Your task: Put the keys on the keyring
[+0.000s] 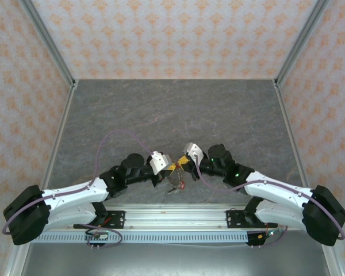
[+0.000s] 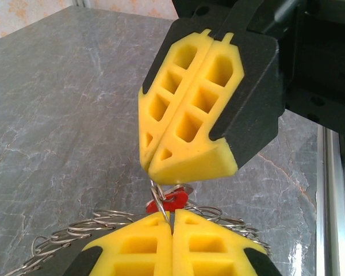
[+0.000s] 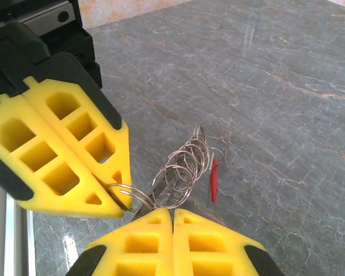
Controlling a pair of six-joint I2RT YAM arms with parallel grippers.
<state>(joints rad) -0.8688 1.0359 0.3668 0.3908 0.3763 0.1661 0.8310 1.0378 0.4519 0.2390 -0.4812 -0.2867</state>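
The keyring [image 3: 181, 167], a coil of thin wire loops, hung between the two grippers over the near middle of the table [image 3: 276, 86]; a red key [image 3: 214, 179] dangled just beside the coil's near side, seemingly threaded on it. The left gripper [image 3: 116, 198] was clamped shut on one wire loop at its tip; the right gripper [image 3: 172, 215] was clamped shut too, apparently on the coil's near end.

The risk, as I judged it, lay in two tips pinching thin wire so close together; any pull apart could slide the wire out of the yellow pads [image 2: 187, 126], or spring the coil and shake the key loose; a twist could tangle the loops.

Several things were hard to make out: whether the key sat fully on the ring; whether more hung there, too small to tell from above; and which strand the right gripper held, hidden by its own fingers.
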